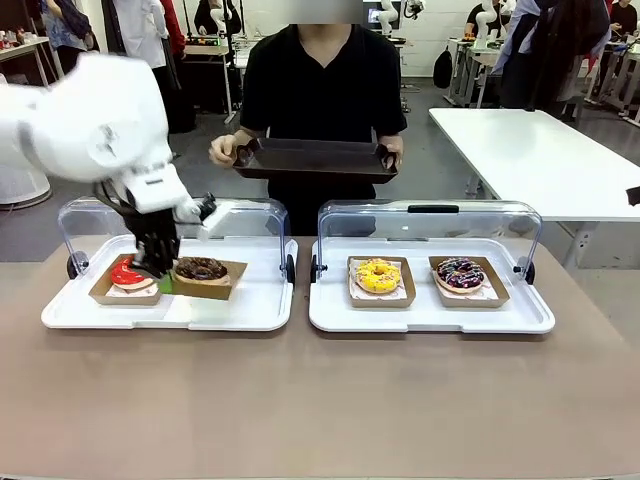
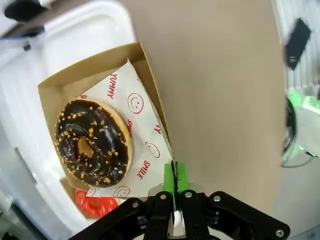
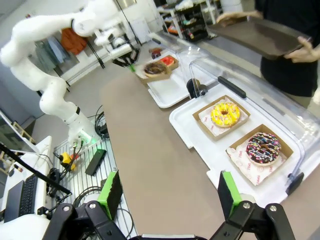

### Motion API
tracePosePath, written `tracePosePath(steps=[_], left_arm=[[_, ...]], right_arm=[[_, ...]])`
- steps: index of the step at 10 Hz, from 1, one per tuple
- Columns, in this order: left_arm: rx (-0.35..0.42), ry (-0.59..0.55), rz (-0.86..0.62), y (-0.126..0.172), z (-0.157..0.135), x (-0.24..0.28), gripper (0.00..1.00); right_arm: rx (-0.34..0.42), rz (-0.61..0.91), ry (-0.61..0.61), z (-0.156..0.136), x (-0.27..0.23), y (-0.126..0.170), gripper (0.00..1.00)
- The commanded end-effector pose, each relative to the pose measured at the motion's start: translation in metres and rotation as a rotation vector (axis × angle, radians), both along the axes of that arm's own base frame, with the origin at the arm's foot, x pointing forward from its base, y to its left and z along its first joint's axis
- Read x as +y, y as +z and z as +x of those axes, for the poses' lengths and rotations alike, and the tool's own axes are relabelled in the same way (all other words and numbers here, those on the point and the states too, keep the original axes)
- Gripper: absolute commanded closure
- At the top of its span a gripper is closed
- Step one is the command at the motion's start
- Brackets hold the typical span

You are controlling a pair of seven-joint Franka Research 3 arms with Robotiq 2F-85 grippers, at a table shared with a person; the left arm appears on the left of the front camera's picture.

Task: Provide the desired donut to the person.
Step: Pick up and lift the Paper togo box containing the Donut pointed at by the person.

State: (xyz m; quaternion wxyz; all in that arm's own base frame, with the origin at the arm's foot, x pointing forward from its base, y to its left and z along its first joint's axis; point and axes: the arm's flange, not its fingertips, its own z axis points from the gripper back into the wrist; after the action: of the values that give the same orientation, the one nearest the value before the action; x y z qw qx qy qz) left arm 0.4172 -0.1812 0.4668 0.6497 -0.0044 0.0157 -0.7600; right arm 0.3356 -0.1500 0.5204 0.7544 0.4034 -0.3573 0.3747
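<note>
Pinching the box [image 1: 222, 283] by its left rim: left gripper [image 2: 175, 167] has its pads shut flat together on what looks like the cardboard wall, with the choc donut [image 2: 92, 145] inside on printed paper [image 2: 135, 105]. The box is held in the air above the left tray [image 1: 150, 322], long axis running left-right along the tray, so the load hangs off to the gripper's right. I'd expect it to droop while lifted by one rim. Key relation: the person [image 1: 320, 80] holds a dark tray [image 1: 315, 160] in both hands beyond the table's [image 1: 300, 400] far edge, up and right of the box. The left arm is clearly the nearer one. In the way is the raised clear lid [image 1: 250, 225] standing along the left tray's far edge, directly between box and dark tray — go up and over or round its right end. The red donut [image 1: 126, 273] is just beside the gripper on the other side, so there is little room to swing left. The right gripper [image 3: 170, 192] hangs wide open and empty at the end by the right tray [image 1: 430, 325], where the yellow donut [image 1: 378, 275] and sprinkle donut [image 1: 460, 272] sit untouched.
</note>
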Motion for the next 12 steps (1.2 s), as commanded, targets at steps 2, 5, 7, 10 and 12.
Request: tracePosePath(steps=[2, 5, 7, 10, 12], left_arm=[[-0.07, 0.042, -0.019, 0.086, -0.054, 0.002, 1.0], [-0.179, 0.061, -0.024, 0.14, -0.072, -0.01, 1.0], [-0.185, 0.07, -0.036, 0.146, -0.059, -0.016, 1.0], [-0.197, 0.092, -0.055, 0.143, -0.044, -0.014, 1.0], [-0.178, 0.065, -0.055, 0.139, -0.048, -0.013, 1.0]], right_arm=[[-0.016, 0.021, 0.002, 0.001, -0.001, 0.001, 0.0], [-0.016, 0.021, 0.002, 0.001, -0.001, 0.001, 0.0], [-0.016, 0.021, 0.002, 0.001, -0.001, 0.001, 0.0], [-0.016, 0.021, 0.002, 0.001, -0.001, 0.001, 0.0], [-0.016, 0.021, 0.002, 0.001, -0.001, 0.001, 0.0]])
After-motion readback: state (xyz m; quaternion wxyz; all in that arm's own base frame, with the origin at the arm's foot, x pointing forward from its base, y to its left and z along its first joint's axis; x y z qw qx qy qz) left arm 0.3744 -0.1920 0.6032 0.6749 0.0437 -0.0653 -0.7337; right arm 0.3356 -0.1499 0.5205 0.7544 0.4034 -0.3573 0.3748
